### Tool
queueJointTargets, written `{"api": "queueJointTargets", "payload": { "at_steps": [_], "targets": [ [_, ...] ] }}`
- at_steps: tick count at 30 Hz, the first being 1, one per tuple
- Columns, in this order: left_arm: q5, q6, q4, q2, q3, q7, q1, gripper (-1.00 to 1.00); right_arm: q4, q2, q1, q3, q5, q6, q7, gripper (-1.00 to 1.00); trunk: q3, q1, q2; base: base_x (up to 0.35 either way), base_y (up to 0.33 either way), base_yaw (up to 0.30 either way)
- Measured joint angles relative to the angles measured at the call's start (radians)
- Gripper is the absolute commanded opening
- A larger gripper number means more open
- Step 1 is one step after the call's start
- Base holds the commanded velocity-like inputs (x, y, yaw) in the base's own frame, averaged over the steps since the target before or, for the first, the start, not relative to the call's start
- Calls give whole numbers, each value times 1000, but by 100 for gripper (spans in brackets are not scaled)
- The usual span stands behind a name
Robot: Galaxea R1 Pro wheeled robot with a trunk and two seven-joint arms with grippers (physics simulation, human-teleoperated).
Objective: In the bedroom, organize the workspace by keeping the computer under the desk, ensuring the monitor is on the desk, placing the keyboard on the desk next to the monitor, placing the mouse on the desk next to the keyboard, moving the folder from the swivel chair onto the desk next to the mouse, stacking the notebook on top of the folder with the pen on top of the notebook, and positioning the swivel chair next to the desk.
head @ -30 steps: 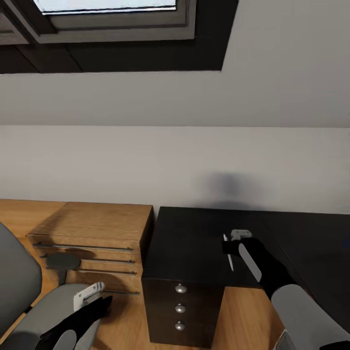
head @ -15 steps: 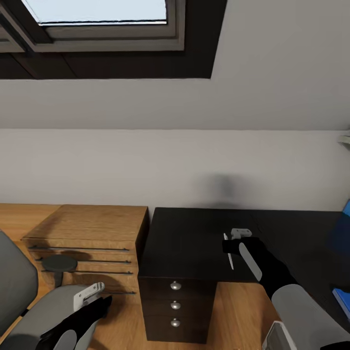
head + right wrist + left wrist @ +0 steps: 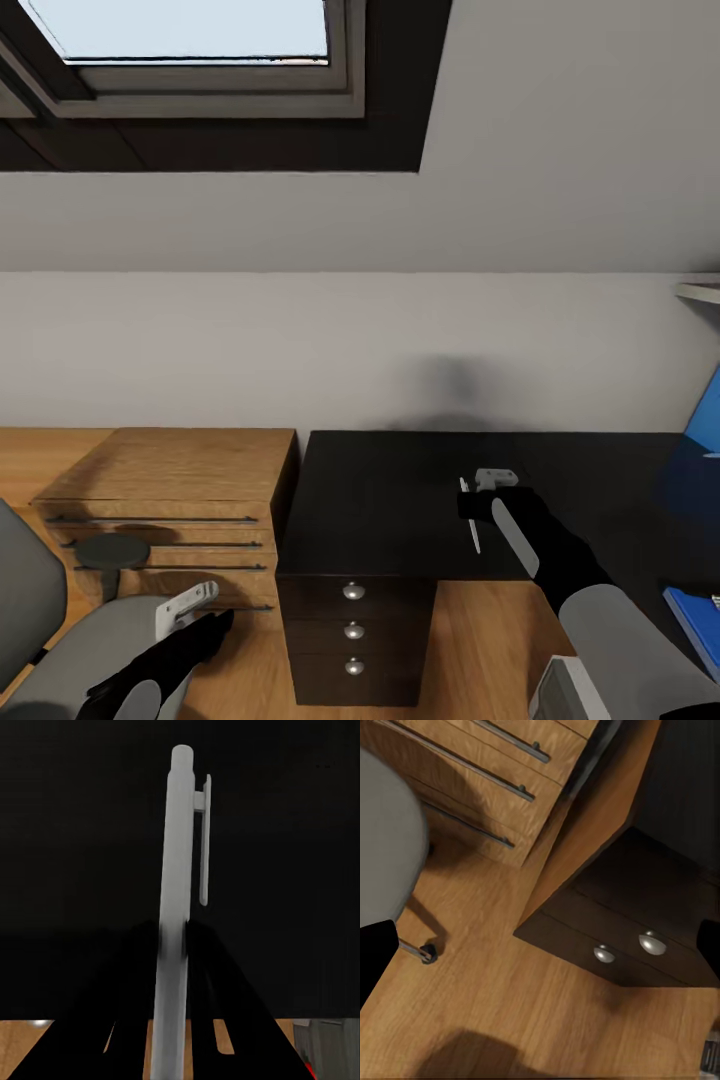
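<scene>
**Right wrist view: pen pinched over the black desktop**

Right wrist view puts the right gripper at the centre, its two flat black fingers closed tight on the pen, a smooth pale grey cylinder with a rounded cap and a slim flat clip down one side. Behind the pen lies the matte black top of the desk, and a strip of warm wood floor shows at the desk's edge.

From the head view, the same right gripper holds the pen as a thin white sliver above the desk, near its front edge. The dark drawer unit under that end carries three round silver knobs in a vertical row. At the far right of the desk lies the folder, flat and bright blue with a thin white edge.

The left gripper hangs low over the floor beside the swivel chair, whose grey upholstered seat curves softly; I cannot tell how far its fingers are parted. Left wrist view shows the drawer unit, two domed knobs, plank flooring and a castor of the chair.

A low light-wood cabinet with thin dark bar handles stands just beside the desk, under a skylight.
</scene>
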Motion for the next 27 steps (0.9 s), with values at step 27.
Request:
{"api": "queueJointTargets", "payload": {
  "at_steps": [27],
  "targets": [
    [0,-199,361,-56,-265,-1,0,100,-41,-4,10,-56,1,0,-1,-100,85,-104,189,0,0,-253]
  ]
}}
